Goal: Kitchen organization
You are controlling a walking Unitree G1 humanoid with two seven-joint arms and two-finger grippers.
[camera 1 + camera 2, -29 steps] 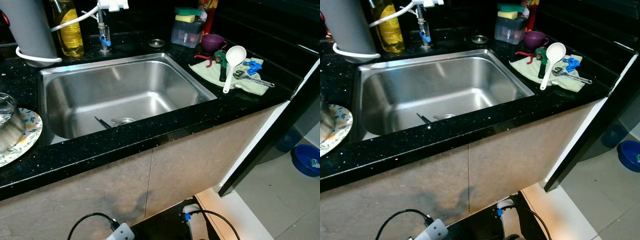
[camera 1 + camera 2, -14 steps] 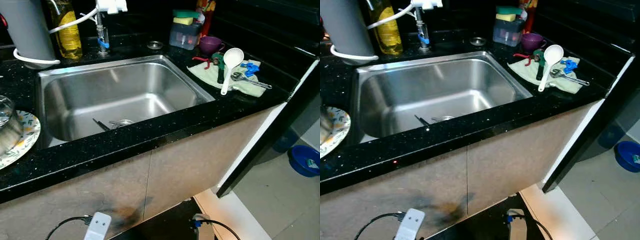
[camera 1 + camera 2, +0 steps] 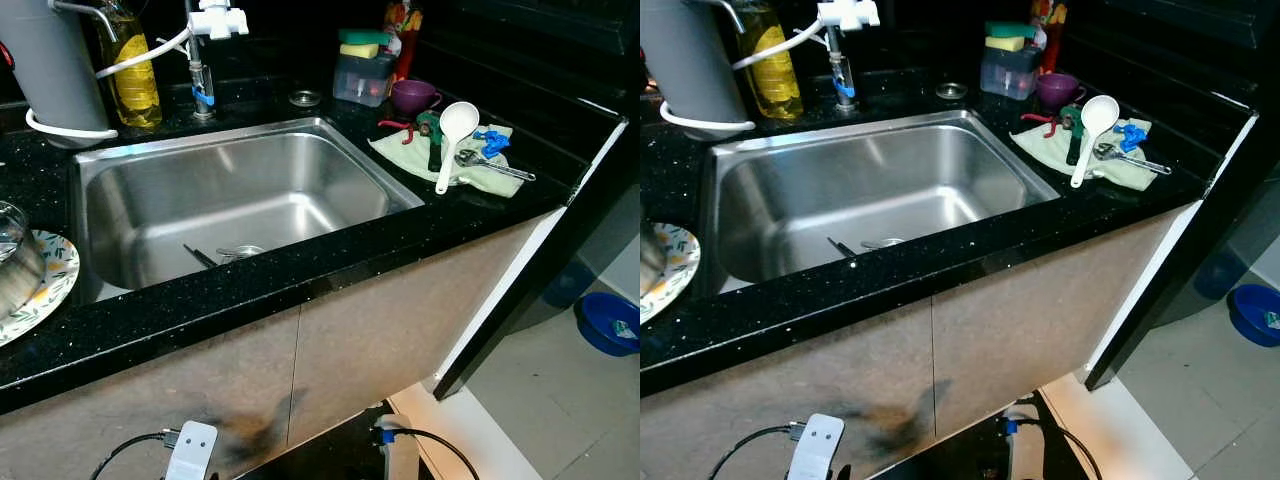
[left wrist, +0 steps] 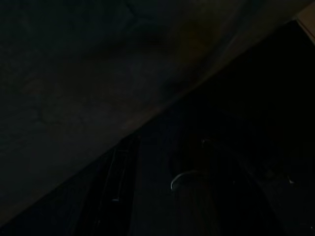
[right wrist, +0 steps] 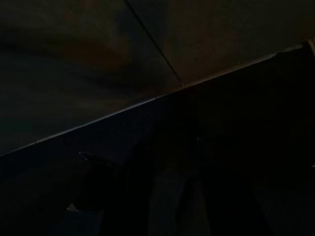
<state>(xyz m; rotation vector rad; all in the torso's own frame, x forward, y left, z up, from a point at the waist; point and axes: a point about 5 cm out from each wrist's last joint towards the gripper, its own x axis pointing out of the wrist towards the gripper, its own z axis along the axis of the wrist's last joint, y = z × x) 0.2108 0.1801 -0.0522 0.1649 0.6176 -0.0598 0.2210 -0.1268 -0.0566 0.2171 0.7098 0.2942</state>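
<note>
A steel sink (image 3: 150,200) is set into a black speckled counter (image 3: 300,285) in front of me. Dark utensils (image 3: 203,255) lie by its drain. On the right, a pale green cloth (image 3: 492,180) carries a white ladle (image 3: 452,135), a black-handled tool (image 3: 433,152), a wrench (image 3: 497,166) and blue clips (image 3: 490,138). Behind the cloth stand a purple cup (image 3: 412,95) and a clear box (image 3: 358,80) topped with sponges (image 3: 362,42). A patterned plate (image 3: 48,290) with a glass bowl (image 3: 10,262) sits at the left. Both arms hang idle below the counter; their wrist views are very dark.
A faucet (image 3: 203,60), a yellow oil bottle (image 3: 130,70) and a grey cylinder (image 3: 55,60) stand behind the sink. On the floor lies a blue basin (image 3: 608,322) on the tiles at the right.
The whole picture has shifted slightly as the camera moved. Nothing on the counter or in the sink has moved.
</note>
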